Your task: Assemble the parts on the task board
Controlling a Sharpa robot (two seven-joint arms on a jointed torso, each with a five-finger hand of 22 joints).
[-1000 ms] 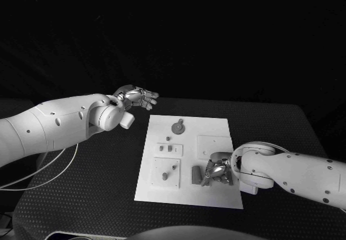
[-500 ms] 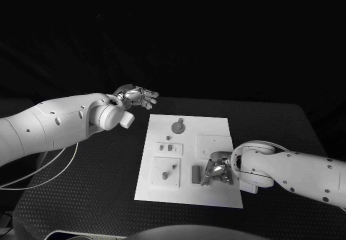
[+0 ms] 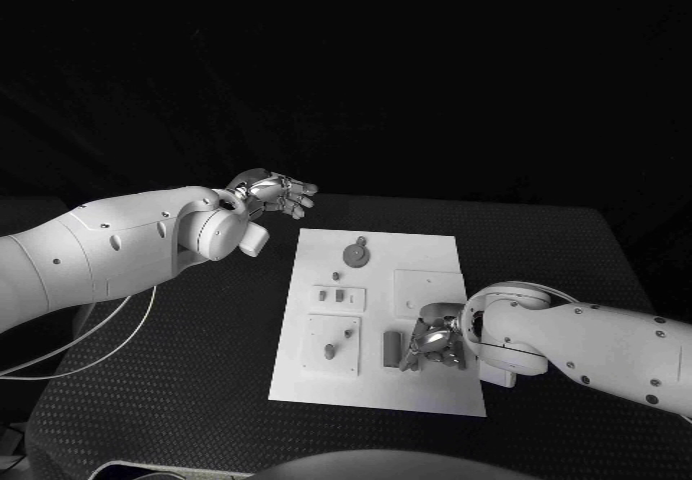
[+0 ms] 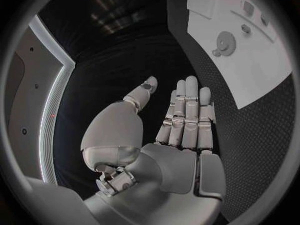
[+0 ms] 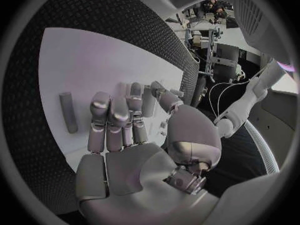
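Note:
The white task board (image 3: 433, 262) lies mid-table. On it are a round disc part (image 3: 353, 255), two small pieces (image 3: 338, 296), another piece (image 3: 330, 350) and a grey bar (image 3: 392, 348). My right hand (image 3: 433, 340) is low over the board's near right part, just right of the grey bar (image 5: 67, 112). Its fingers (image 5: 115, 117) are curled, and the thumb and fingers hold nothing. My left hand (image 3: 274, 193) hangs raised beyond the board's far left corner, with its fingers (image 4: 187, 110) straight and apart and nothing in them. The disc (image 4: 223, 44) lies ahead of it.
A raised square plate (image 3: 428, 290) sits on the board just beyond my right hand. A white cable (image 3: 101, 345) trails over the black table at the left. My left forearm (image 3: 130, 245) spans the table's left side.

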